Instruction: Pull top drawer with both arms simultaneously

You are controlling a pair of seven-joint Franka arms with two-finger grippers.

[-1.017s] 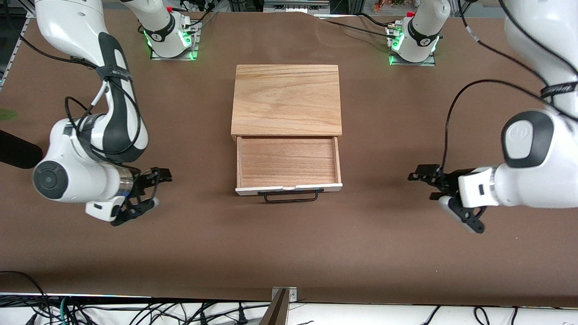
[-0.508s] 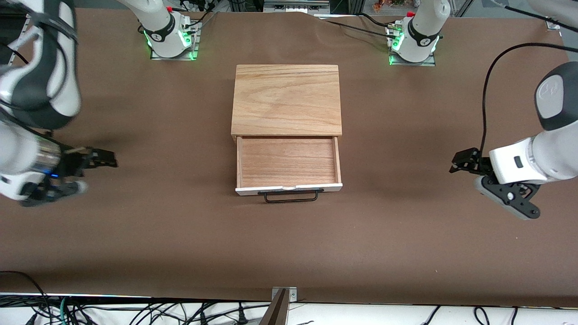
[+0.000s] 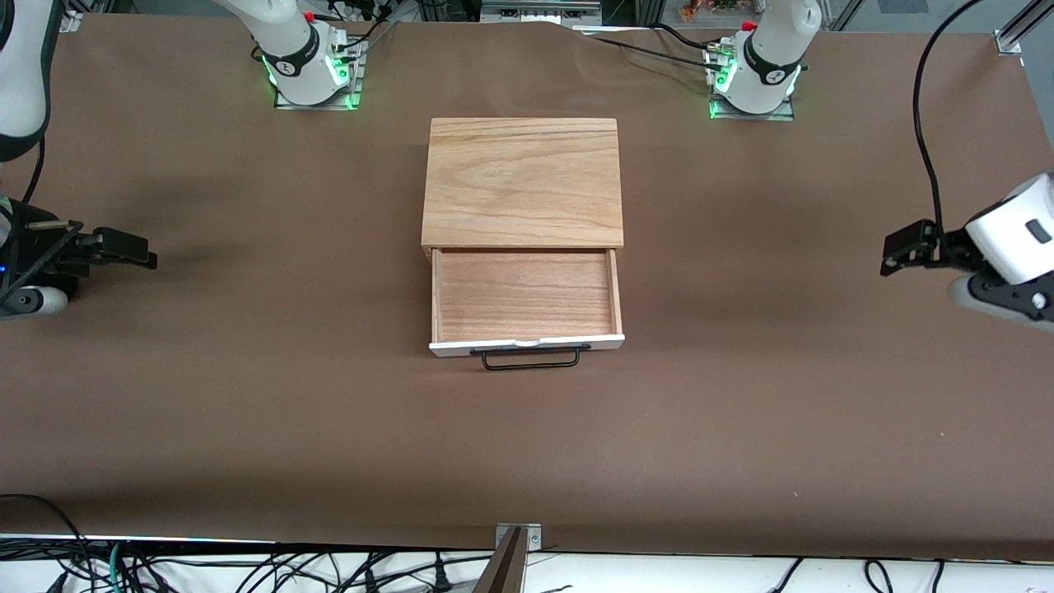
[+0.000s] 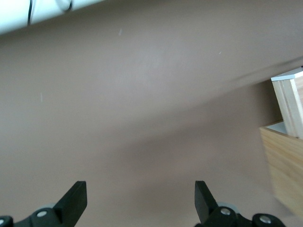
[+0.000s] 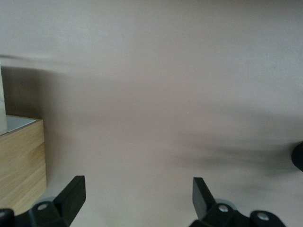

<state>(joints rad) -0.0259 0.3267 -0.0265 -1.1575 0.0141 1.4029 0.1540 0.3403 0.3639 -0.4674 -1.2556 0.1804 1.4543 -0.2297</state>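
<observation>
Front view: top drawer (image 3: 525, 298) lies between released left gripper (image 3: 906, 251) and right gripper (image 3: 123, 251).

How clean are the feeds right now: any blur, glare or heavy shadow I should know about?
Front view: sharp and evenly lit, with the top drawer crisp, soft shadows on the table and green glow at the arm bases. Left wrist view: soft and smeared, with a bright washed-out strip at one corner. Right wrist view: hazy, with dark streaky shadows on the table.
</observation>
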